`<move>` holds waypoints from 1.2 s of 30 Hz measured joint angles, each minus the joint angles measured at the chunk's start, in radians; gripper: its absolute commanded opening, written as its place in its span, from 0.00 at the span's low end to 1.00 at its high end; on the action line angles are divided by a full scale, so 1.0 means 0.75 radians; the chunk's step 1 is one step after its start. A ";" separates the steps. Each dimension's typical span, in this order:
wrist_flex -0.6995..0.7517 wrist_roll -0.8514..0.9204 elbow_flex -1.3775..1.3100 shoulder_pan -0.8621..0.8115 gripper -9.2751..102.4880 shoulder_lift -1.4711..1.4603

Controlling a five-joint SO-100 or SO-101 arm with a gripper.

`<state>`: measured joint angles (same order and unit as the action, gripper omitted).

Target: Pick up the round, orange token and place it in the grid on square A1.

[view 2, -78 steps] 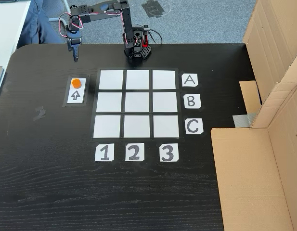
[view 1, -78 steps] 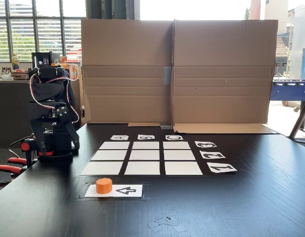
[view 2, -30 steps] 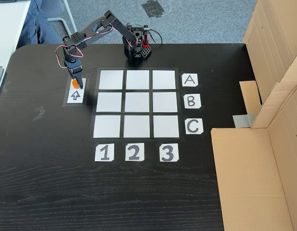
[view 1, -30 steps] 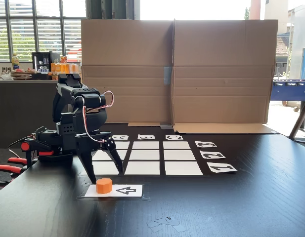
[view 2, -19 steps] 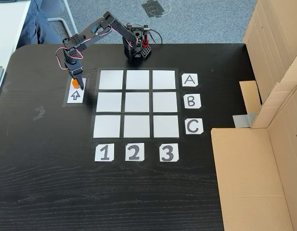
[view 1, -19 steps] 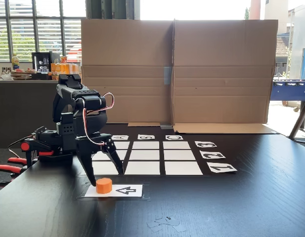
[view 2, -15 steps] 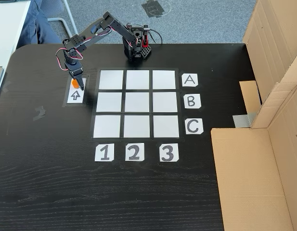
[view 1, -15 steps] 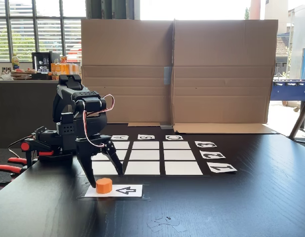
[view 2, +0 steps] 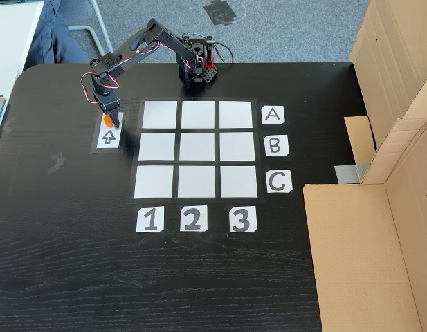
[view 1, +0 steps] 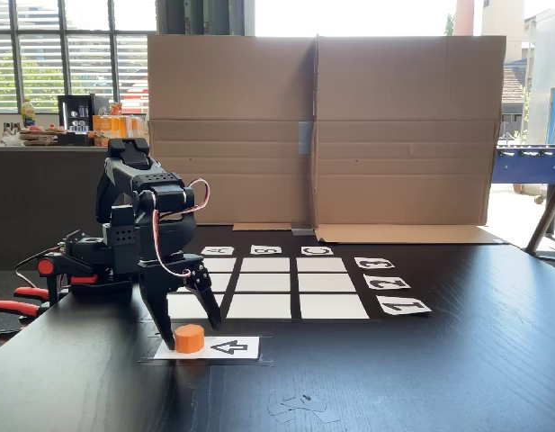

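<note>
The round, orange token stands on the left end of a white card with a black arrow. My gripper is open and low over the card, with one finger on each side of the token and neither clearly touching it. Seen from above in a fixed view, the gripper covers part of the token. The grid lies just right of the card. Square A1 is its top left cell there. In the low fixed view, A1 sits right behind my fingers.
A tall cardboard wall stands behind the grid. The arm's base sits at the far table edge. Red clamp handles stick out at the left. Tape scraps lie near the front.
The arm swung from a raised pose beside the card down over the token. In the last half second the open fingers sank lower around it. The token has not moved.
</note>
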<state>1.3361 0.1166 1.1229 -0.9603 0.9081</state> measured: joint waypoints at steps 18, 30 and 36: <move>0.016 0.008 -0.031 -0.006 0.16 0.037; 0.141 0.014 -0.012 -0.067 0.16 0.481; 0.209 0.039 0.174 -0.078 0.15 0.777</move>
<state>1.4926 0.1457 1.2533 -1.0186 1.4910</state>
